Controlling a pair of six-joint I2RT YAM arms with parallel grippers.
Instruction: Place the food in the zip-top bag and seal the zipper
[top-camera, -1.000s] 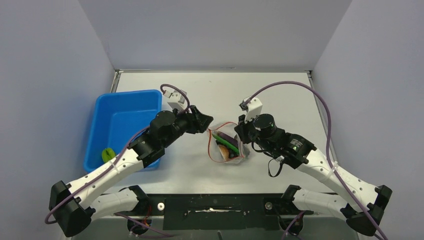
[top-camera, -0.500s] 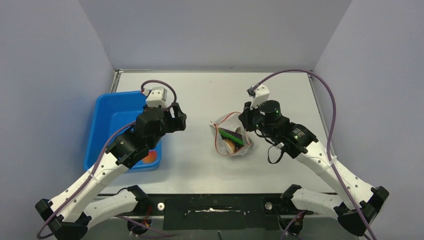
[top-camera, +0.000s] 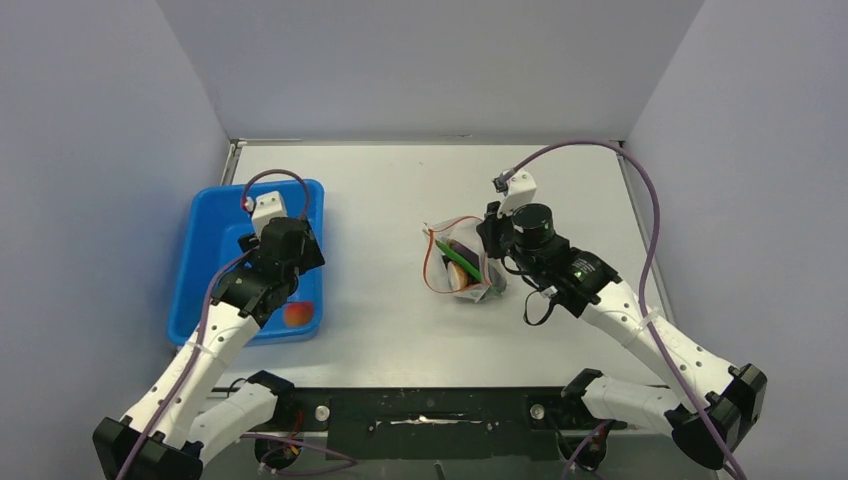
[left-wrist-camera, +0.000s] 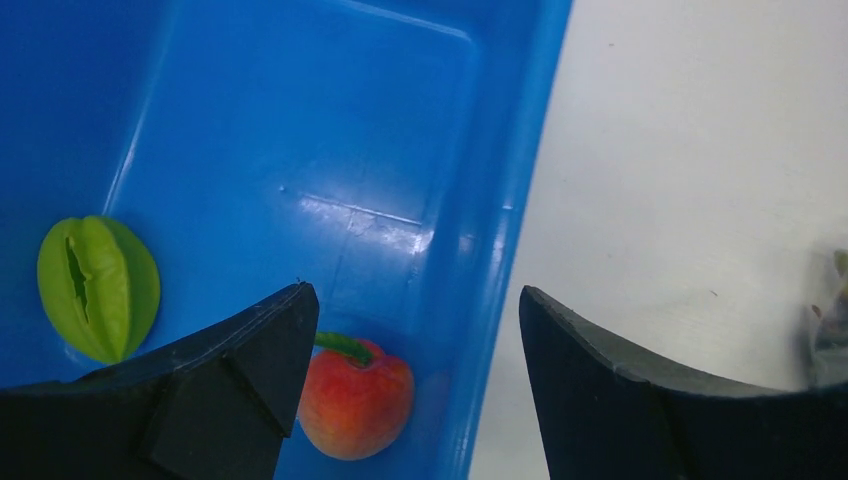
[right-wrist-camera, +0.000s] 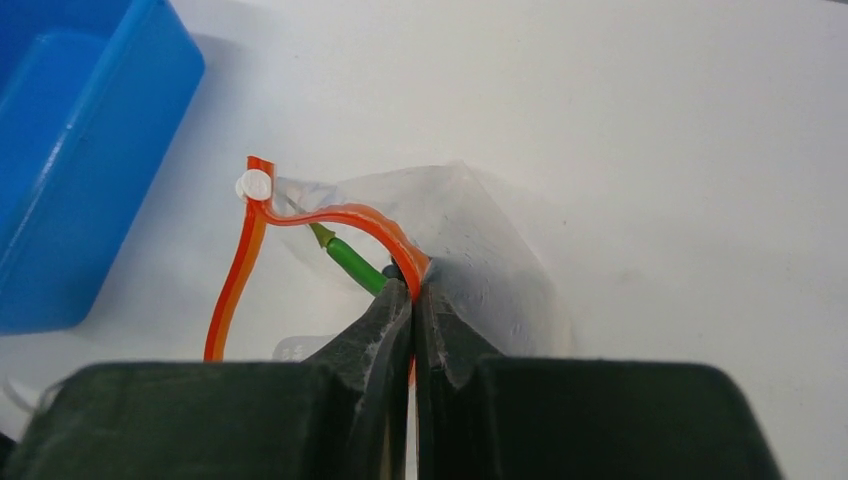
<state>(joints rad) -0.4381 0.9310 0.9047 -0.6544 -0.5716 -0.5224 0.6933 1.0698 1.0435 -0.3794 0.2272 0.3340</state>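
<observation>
The left gripper (left-wrist-camera: 412, 305), wide open and empty, needed centring over the orange-red fruit (left-wrist-camera: 355, 400) while the right gripper (right-wrist-camera: 412, 295), clamped on the zipper (right-wrist-camera: 340, 217), steadied the zip-top bag (right-wrist-camera: 480, 230).

- Blue plastic tray (top-camera: 215, 240): rectangular, with raised walls and rounded corners and a glossy floor; it also shows in the left wrist view (left-wrist-camera: 300, 150) and the right wrist view (right-wrist-camera: 70, 150).
- Table (top-camera: 390, 190): pale grey, and the tray rests on its left part.
- Left wall (top-camera: 90, 200): lavender-grey, just beside the tray's left rim.
- Back wall (top-camera: 430, 70): same colour, beyond the tray's far end.
- Black mounting plate (top-camera: 430, 410): nearer than the tray and to its right.
</observation>
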